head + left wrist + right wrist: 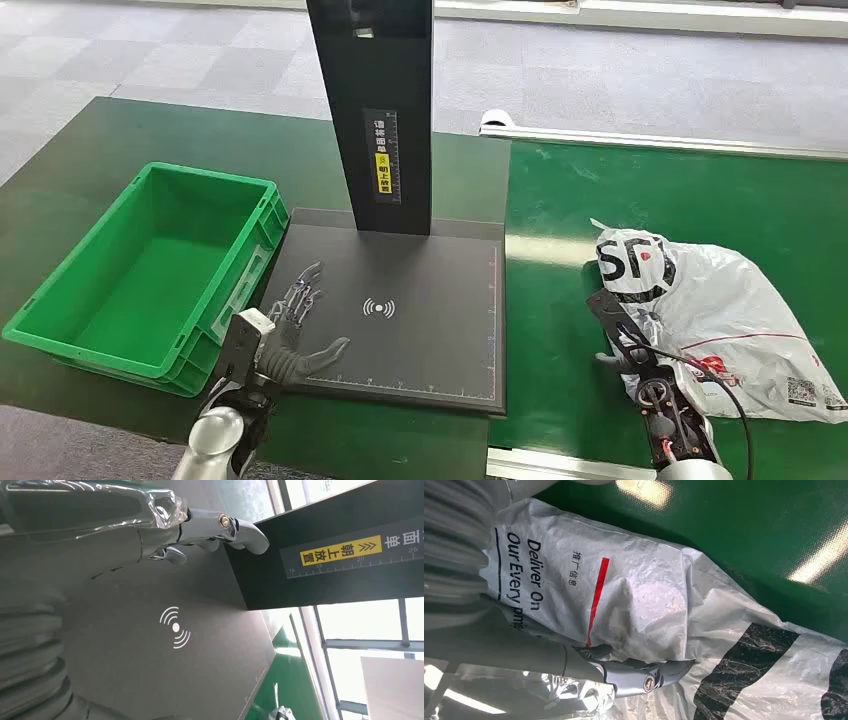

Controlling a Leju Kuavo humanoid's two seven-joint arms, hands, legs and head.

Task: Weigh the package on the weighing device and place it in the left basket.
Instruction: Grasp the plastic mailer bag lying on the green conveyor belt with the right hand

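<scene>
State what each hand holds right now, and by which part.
Left hand holds nothing, fingers spread over the scale platform. Right hand is on the package at its near left edge; a closed grip cannot be told.

A crumpled white plastic courier package (725,310) printed with black lettering, a red stripe and a small code label lies flat on the green belt at the right of the head view, its printed end toward the frame's centre. The weighing device (420,320), a flat matte-black square platform with a white wireless symbol, ruler markings along its edges and a tall black post bearing a yellow label, sits in the centre. The open green plastic basket (70,310) stands at the left, just beside the platform.
</scene>
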